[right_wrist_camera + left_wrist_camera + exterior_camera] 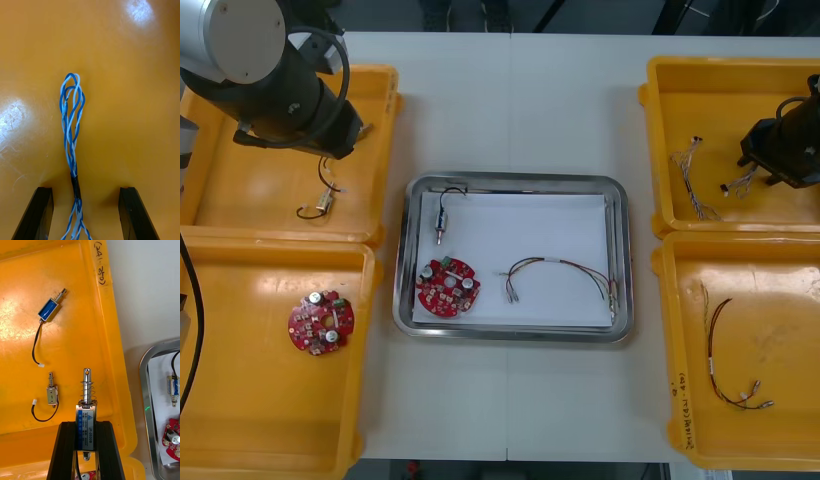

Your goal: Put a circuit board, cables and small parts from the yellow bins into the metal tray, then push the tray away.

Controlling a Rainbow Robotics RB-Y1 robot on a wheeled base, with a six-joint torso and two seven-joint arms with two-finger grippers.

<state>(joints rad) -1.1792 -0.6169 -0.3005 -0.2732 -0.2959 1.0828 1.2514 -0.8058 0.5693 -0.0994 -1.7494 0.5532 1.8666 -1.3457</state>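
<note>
Reading from the left, I see the left gripper (86, 424) clamped on a small metal part (86, 414) over the far left yellow bin (22, 352). Metal tray (620, 250), centre: one circuit board (447, 286), a second small metal part (444, 215) and a red and yellow cable (560, 270) lie inside. My right gripper (85, 195) stands wide open in the far right yellow bin (131, 93), with the blue and white cable (72, 120) lying between its fingers

Bins (240, 420) yellow. Tray (621, 250) shiny rim, white inside. Circuit board (447, 287) red. Cable (71, 123) blu/wht twist. Small metal part (86, 420) silver w/ blue label. Fingers (35, 213) blk. Tabletop (510, 110) lt grey.
</note>
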